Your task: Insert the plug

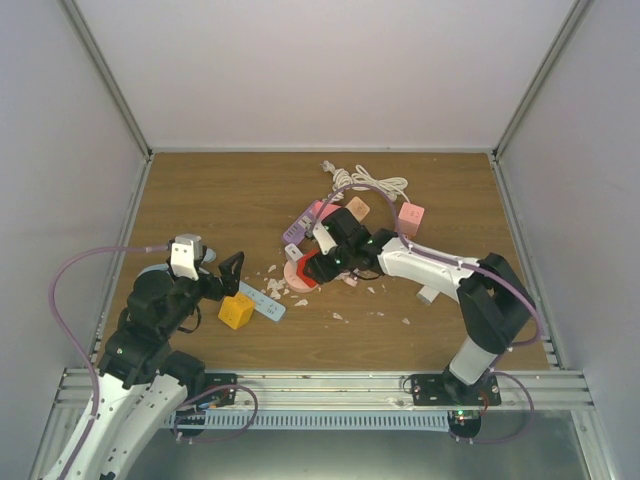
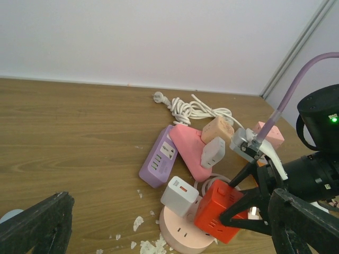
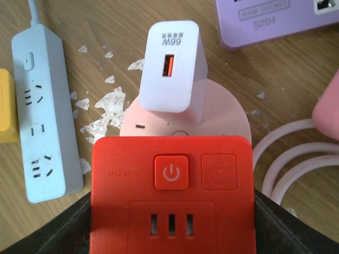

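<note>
My right gripper (image 3: 172,222) is shut on a red cube plug (image 3: 172,201), one black finger on each side of it. The cube has a power button and slots on its upper face. It hangs tilted over the right edge of a round pink socket (image 3: 222,114), seemingly touching it; its prongs are hidden. A white charger (image 3: 172,66) stands plugged into that socket. From the left wrist, the red cube (image 2: 220,209) leans beside the white charger (image 2: 180,196). My left gripper (image 1: 232,268) is open and holds nothing, left of the pile.
A pale blue power strip (image 1: 262,300) and a yellow cube (image 1: 236,310) lie by the left gripper. Behind the socket are a purple strip (image 2: 159,157), a pink triangular socket (image 2: 186,148), an orange cube (image 2: 218,128) and a coiled white cable (image 2: 196,108). White crumbs litter the wood.
</note>
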Tool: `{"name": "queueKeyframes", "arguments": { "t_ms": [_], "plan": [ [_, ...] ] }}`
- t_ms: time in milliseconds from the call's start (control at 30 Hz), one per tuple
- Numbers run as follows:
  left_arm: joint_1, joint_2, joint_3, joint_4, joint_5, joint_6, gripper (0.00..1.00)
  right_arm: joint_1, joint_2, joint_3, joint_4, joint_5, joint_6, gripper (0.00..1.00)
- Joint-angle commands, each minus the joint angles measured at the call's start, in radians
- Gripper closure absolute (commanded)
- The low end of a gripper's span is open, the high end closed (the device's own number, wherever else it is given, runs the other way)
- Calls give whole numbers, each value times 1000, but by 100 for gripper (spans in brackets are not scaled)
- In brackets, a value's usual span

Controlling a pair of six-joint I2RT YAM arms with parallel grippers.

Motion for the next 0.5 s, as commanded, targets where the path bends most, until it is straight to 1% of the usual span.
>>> {"name": "queueKeyframes", "arguments": {
  "t_ms": [0, 67, 200, 367, 467],
  "plan": [
    [1, 2, -12, 37, -14, 4, 1, -4, 30, 34, 43, -29, -19, 68],
    [0, 2, -10, 37, -16, 2, 1, -4, 38, 35, 40, -15, -15, 68],
    [1, 4, -11, 35, -15, 1, 1, -4, 47, 32, 17, 64, -10, 68],
    [1, 6, -11, 34, -16, -1, 1, -3, 57, 17, 7, 64, 3, 68],
    [1, 7, -11, 32, -15, -3, 1, 4, 73, 16, -10, 91, 20, 68]
  ]
}}
